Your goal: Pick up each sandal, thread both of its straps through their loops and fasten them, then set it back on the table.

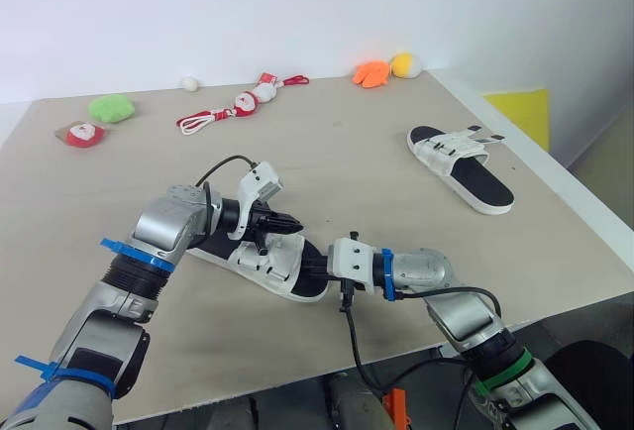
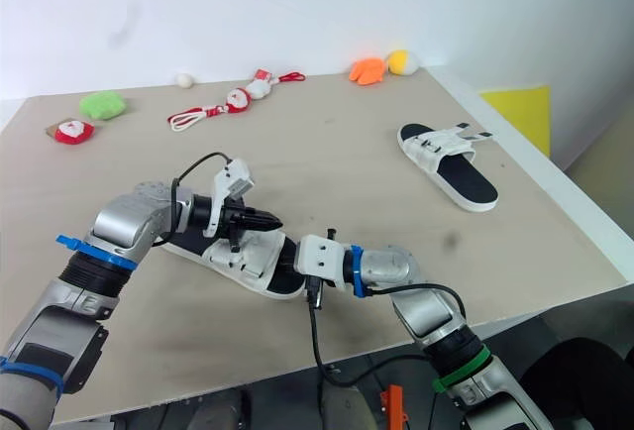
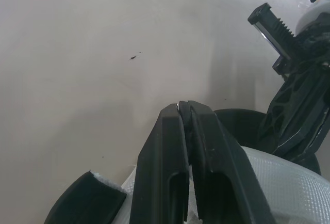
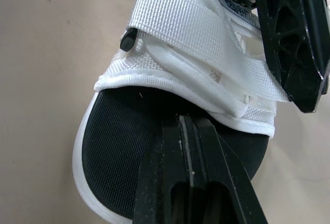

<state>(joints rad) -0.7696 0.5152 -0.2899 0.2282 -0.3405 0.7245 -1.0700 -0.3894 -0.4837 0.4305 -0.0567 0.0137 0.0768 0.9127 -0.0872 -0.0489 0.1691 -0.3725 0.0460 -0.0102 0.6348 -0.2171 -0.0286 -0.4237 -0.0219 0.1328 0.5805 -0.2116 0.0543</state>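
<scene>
Starting from the left gripper (image 3: 184, 111), how do its fingers stand? (A)

They are pressed together, with the tips just above the straps (image 4: 196, 43) of the near sandal (image 1: 267, 271). Whether a strap end is pinched between them, I cannot tell. (B)

And the right gripper (image 4: 187, 123)? (A)

It is also closed, and I see nothing between the fingers. Its tips lie on the black footbed (image 4: 118, 126), right under the edge of the straps. I think it pins the shoe down so that the other gripper can work on a strap without the shoe sliding. (B)

Where does this sandal lie? (A)

It lies on the table (image 1: 396, 83), near the front edge and about the middle of it. The two arms meet over it from both sides. (B)

Is there room to move? (A)

Yes. Toward the far edge the surface is bare for a good way, and the small toys (image 1: 238, 105) sit only along that far edge. The second sandal (image 1: 456, 153) lies well apart, beside the right edge. Its strap ends stick out, so I judge it is not fastened yet. The risk is the front edge: a hard pull toward the robot could drag the shoe to it. (B)
</scene>
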